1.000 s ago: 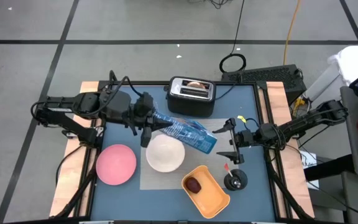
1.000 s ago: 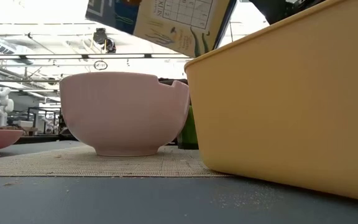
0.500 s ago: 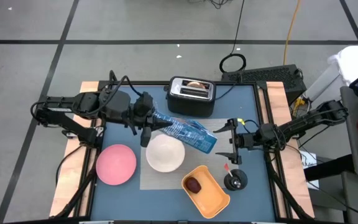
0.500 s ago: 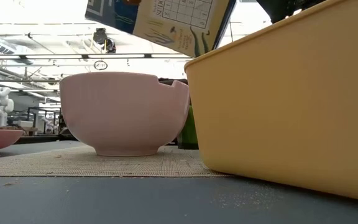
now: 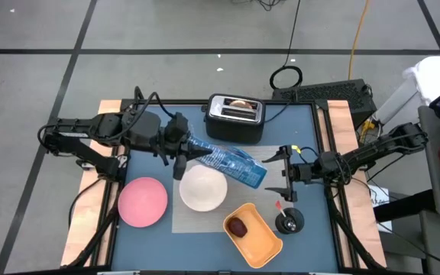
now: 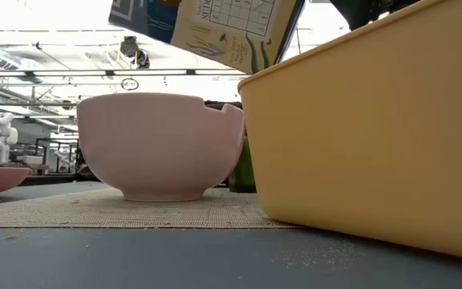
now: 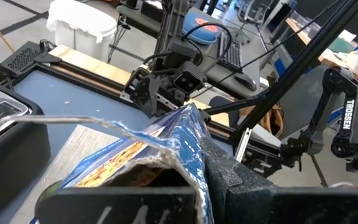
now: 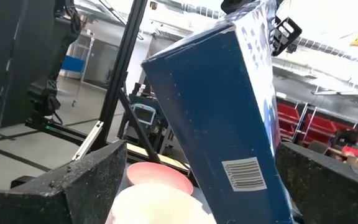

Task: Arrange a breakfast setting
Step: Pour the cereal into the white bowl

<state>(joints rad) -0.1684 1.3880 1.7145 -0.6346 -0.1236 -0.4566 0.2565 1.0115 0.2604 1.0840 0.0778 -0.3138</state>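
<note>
High view: the left gripper (image 5: 180,156) has its jaws clamped on the open end of a blue cardboard cereal box (image 5: 231,164), tilted over the white round bowl (image 5: 202,188).

Right wrist view: the right gripper's (image 8: 194,190) jaws stand apart, flanking the box's far end. The box is probably light and crushable, so grip its flat faces.

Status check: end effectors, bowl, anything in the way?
Left end effector shut on blue cereal box. Right end effector open beside it. White bowl on placemat, box overhead.

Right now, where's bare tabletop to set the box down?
Free: the strip between the black-and-silver toaster and the table's right edge, and the near-left corner below the pink round plate. Crowded: the middle, with the white round bowl, orange rectangular tray and blue cereal box.
</note>
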